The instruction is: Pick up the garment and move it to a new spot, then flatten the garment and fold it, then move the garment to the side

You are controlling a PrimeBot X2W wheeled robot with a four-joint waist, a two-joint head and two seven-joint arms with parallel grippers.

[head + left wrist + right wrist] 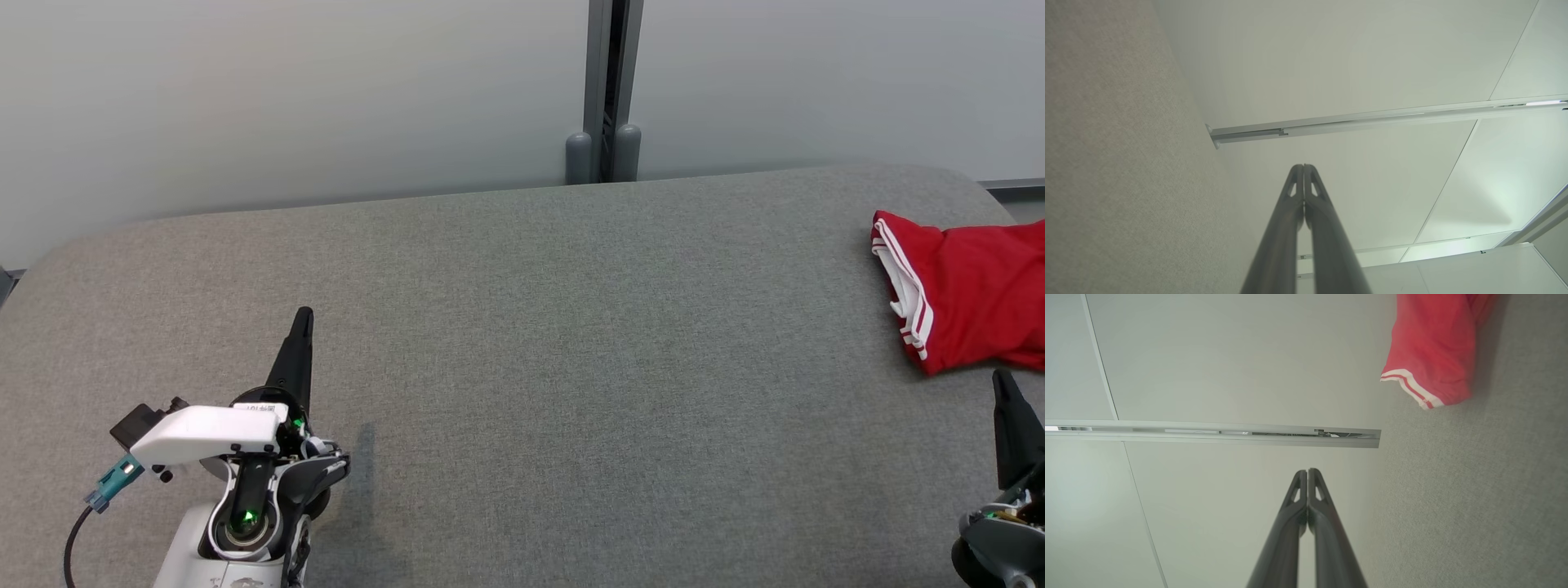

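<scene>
A grey fabric-covered table point(522, 367) meets pale wall panels point(286, 98) and a grey post point(612, 82).

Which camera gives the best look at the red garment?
The head view: the red garment lies bunched on the grey fabric surface at the right edge, partly cut off. The right wrist view catches one striped hem near its top. The left wrist view faces the wall.

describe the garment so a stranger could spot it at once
A wide grey table stands before a pale wall. At its right end, past the right tool, lies the garment. It alone is bright red, bunched up, with white-striped hems.
</scene>
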